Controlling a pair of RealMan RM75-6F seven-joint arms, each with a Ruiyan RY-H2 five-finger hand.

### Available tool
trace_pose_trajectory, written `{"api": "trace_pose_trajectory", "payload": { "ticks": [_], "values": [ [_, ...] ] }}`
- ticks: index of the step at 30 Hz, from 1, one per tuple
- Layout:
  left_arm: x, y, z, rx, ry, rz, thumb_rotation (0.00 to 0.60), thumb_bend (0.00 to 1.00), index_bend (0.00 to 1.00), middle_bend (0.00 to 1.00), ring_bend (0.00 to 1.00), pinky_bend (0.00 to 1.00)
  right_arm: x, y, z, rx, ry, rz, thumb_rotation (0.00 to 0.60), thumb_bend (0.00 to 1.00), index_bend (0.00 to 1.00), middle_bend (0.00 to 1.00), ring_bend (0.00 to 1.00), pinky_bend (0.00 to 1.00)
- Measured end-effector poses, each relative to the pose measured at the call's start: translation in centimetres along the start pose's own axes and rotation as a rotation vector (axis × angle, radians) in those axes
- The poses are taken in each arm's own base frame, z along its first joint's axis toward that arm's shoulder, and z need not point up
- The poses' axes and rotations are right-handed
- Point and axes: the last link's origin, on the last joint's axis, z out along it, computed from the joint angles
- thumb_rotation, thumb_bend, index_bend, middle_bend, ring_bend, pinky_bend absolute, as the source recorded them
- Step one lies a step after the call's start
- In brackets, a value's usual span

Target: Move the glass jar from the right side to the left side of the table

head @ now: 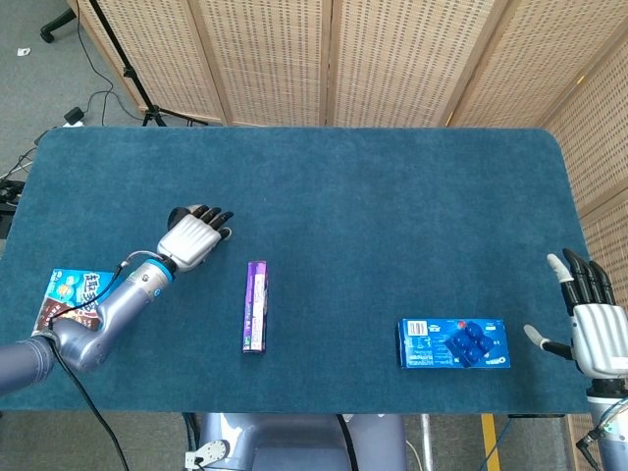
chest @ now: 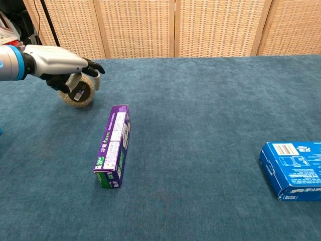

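Right hand: the right hand [head: 597, 334] hangs off the near right corner of the table [head: 392, 186], fingers spread and holding nothing; it shows in the head view only.
Blue box: a flat blue box [head: 453, 343] lies near the front edge toward the right, well apart from everything on the left [chest: 292, 169].
Purple box: a long purple box [head: 255, 306] lies left of centre, its long axis running from the front edge toward the back [chest: 115, 144].
Snack packet: a colourful snack packet [head: 71, 292] sits at the front left corner, partly under the left arm.
Left hand: the left hand [chest: 62, 66] reaches over the left part of the table, palm down, fingers draped over the jar; from the head view the hand [head: 192, 235] hides most of it. I cannot tell whether the fingers clamp the jar or only rest on it.
Jar: the glass jar [chest: 77, 91] lies on its side on the left half of the table, beyond the purple box and to its left, its round end with a small label facing the front edge.
Key relation: the jar sits directly beneath the left hand, touching it, its long axis pointing roughly front to back; the right hand is far across the table.
Judgement: the jar looks delivered, so the next step is likely letting go, and a jar on its side may roll once freed.
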Motion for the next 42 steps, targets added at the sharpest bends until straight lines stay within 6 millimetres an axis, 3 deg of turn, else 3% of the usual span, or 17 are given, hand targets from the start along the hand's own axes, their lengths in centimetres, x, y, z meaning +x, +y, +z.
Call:
{"api": "trace_pose_trajectory", "payload": {
  "ticks": [6, 12, 21, 31, 42],
  "values": [
    [2.9, 0.2, 0.3, 0.005, 0.127, -0.123, 0.600, 1.00, 0.30, 0.03, 0.06, 0.14, -0.1, 0.0, 0.0, 0.003, -0.004, 0.000, 0.600, 0.00, 0.00, 0.00, 0.00, 0.00],
    [5.9, -0.1, 0.8, 0.015, 0.221, -0.274, 0.600, 1.00, 0.27, 0.01, 0.03, 0.14, -0.2, -0.1, 0.0, 0.008, -0.008, -0.002, 0.600, 0.00, 0.00, 0.00, 0.00, 0.00],
    [7.6, -0.2, 3.8, 0.077, 0.099, -0.426, 0.600, 1.00, 0.27, 0.01, 0.03, 0.14, -0.4, 0.1, 0.2, -0.005, -0.013, -0.003, 0.600, 0.00, 0.00, 0.00, 0.00, 0.00],
    [7.2, -0.3, 6.9, 0.204, -0.046, -0.464, 0.600, 1.00, 0.27, 0.03, 0.04, 0.14, -0.5, 0.4, 0.5, -0.011, -0.020, 0.003, 0.600, 0.00, 0.00, 0.00, 0.00, 0.00],
    [3.7, 0.7, 8.9, 0.206, -0.142, -0.489, 0.600, 1.00, 0.28, 0.08, 0.08, 0.15, -0.5, 0.4, 0.5, -0.018, -0.015, -0.002, 0.600, 0.00, 0.00, 0.00, 0.00, 0.00]
  ]
}}
